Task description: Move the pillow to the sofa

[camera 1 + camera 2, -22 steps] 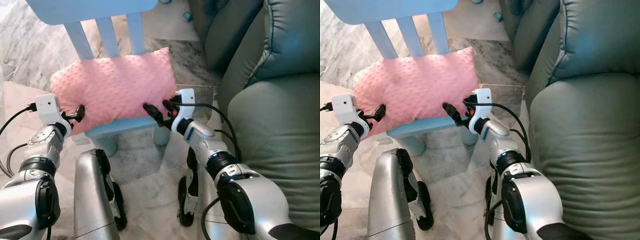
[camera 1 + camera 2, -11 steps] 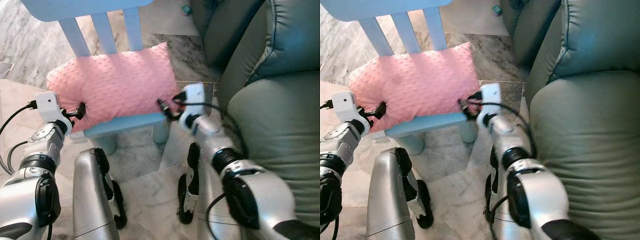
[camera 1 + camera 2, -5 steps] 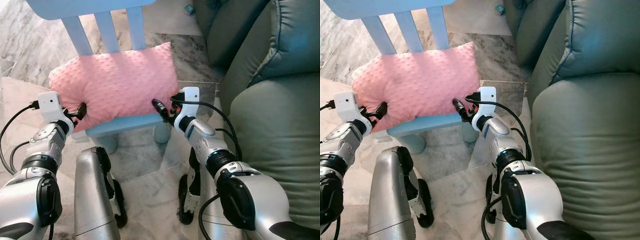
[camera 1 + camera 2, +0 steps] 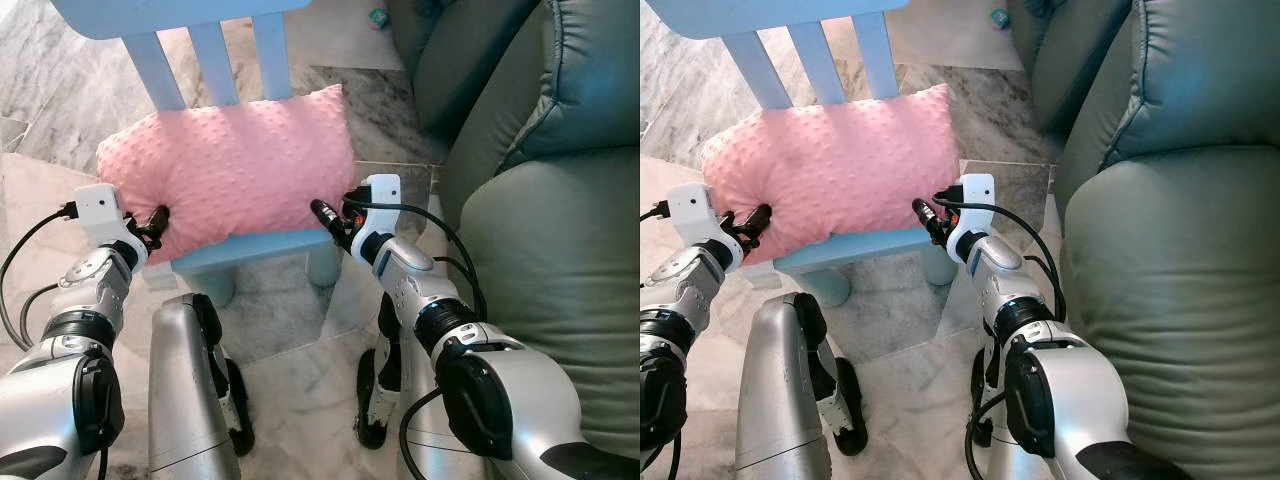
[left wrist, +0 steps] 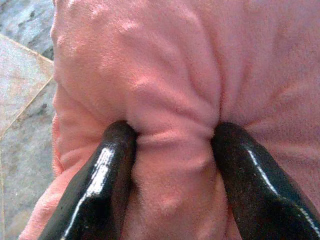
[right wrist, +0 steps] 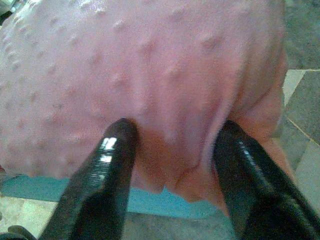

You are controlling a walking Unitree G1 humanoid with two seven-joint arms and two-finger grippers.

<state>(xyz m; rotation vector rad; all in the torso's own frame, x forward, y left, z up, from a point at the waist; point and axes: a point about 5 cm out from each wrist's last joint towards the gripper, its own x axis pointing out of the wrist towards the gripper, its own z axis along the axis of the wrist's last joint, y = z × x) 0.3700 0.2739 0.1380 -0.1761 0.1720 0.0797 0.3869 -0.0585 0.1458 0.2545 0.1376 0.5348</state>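
Both grippers (image 4: 157, 217) (image 4: 322, 212) pinch crosswise-lying pillow's (image 4: 228, 165) ends.

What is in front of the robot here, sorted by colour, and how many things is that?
Pink: 1, the pillow, pinched at its ends by the left gripper and the right gripper.
Light blue: 1, the chair under it.
Grey-green: 1, the sofa.
Total: 3.
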